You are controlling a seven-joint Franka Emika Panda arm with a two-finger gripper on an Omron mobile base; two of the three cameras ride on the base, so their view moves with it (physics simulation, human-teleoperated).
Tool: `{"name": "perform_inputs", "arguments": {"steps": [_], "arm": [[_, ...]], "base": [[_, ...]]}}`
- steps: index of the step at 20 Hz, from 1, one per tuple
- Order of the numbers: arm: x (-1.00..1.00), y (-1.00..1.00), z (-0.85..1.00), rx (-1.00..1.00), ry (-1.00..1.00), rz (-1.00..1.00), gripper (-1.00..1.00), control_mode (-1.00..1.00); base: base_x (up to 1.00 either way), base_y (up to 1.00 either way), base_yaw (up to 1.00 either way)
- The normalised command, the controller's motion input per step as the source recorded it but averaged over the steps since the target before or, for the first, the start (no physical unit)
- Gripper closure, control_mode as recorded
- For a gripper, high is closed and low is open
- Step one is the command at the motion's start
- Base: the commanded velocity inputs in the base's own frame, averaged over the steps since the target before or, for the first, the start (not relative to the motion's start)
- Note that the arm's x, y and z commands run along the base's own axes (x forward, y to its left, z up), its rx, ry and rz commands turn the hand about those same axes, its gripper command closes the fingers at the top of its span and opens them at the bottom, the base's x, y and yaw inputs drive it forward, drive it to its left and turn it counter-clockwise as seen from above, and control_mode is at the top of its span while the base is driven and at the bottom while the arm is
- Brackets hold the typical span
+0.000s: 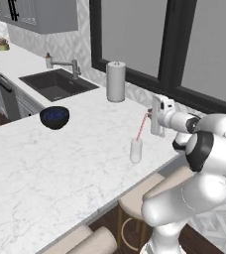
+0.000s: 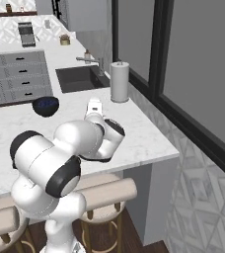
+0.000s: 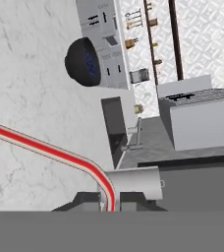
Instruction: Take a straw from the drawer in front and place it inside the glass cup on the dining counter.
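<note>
A: Where was the straw [image 1: 141,127] found?
B: Pinched at its top by the closed gripper [image 1: 150,115], slanting down into the glass cup [image 1: 136,151].
A: Handling?
B: Judged light, thin, easily bent.

The white arm rose from the lower right of the left base view and reached toward 10 o'clock. Its gripper [image 1: 153,119] was held level, with the jaws closed tight on the straw [image 1: 141,125].

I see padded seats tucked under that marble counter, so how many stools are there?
2, maybe more hidden: one stool under the counter edge by the robot, one further along at the picture's bottom.
</note>
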Motion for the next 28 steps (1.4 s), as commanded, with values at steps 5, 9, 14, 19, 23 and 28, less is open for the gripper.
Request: {"name": "perform_inputs", "arguments": {"steps": [5, 9, 14, 19, 23, 28], "arm": [[0.23, -0.56, 0.0, 0.15, -0.04, 0.11, 1.0, -1.0], [0.02, -0.48, -0.22, 0.06, -0.13, 0.1, 1.0, -1.0], [-0.06, -0.19, -0.33, 0.0, -0.23, 0.11, 1.0, -1.0], [-0.2, -0.04, -0.12, 0.0, -0.28, 0.09, 1.0, -1.0], [-0.36, 0.0, -0.1, 0.0, -0.23, 0.1, 1.0, -1.0], [-0.15, -0.1, -0.22, 0.0, -0.09, 0.1, 1.0, -1.0]], "base": [[0.0, 0.0, 0.0], [0.0, 0.0, 0.0], [0.0, 0.0, 0.0], [0.0, 0.0, 0.0], [0.0, 0.0, 0.0], [0.0, 0.0, 0.0]]}}
